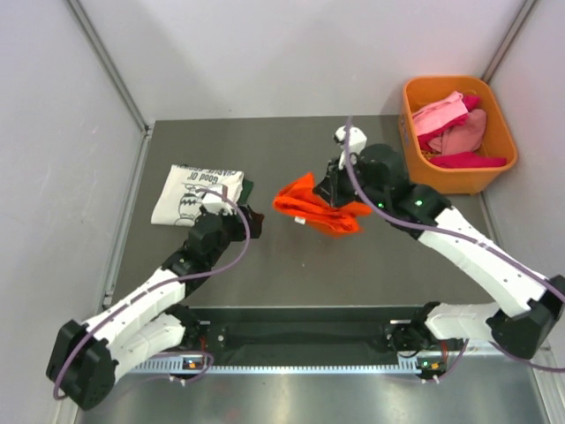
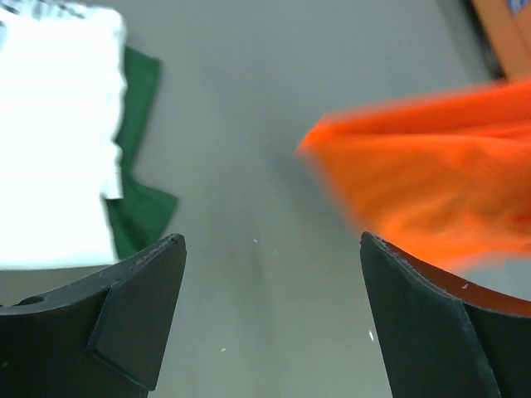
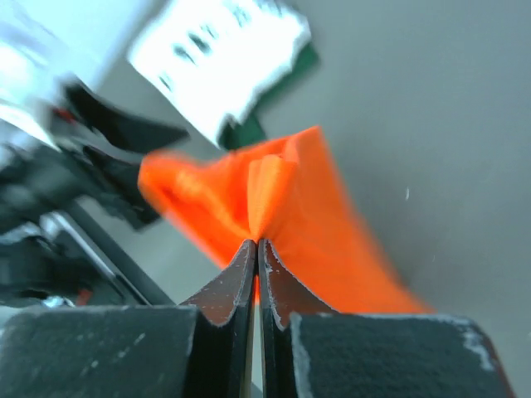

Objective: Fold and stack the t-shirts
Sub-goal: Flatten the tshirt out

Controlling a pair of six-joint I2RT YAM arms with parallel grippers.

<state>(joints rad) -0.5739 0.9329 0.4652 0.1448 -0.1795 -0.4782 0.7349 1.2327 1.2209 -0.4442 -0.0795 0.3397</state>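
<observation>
A bright orange t-shirt (image 1: 311, 205) hangs bunched above the middle of the table, and my right gripper (image 1: 336, 187) is shut on a pinch of its cloth (image 3: 286, 195). A folded white t-shirt with black print (image 1: 195, 193) lies at the left on top of a green cloth (image 2: 141, 207). My left gripper (image 1: 250, 215) is open and empty, low over the bare table between the white shirt (image 2: 58, 141) and the orange shirt (image 2: 431, 182). Pink, red and magenta t-shirts (image 1: 455, 132) lie heaped in the bin.
A rigid orange plastic bin (image 1: 490, 177) stands at the back right corner. Grey walls close in the table on the left, back and right. The grey tabletop (image 1: 291, 265) runs between the arms' bases and the shirts.
</observation>
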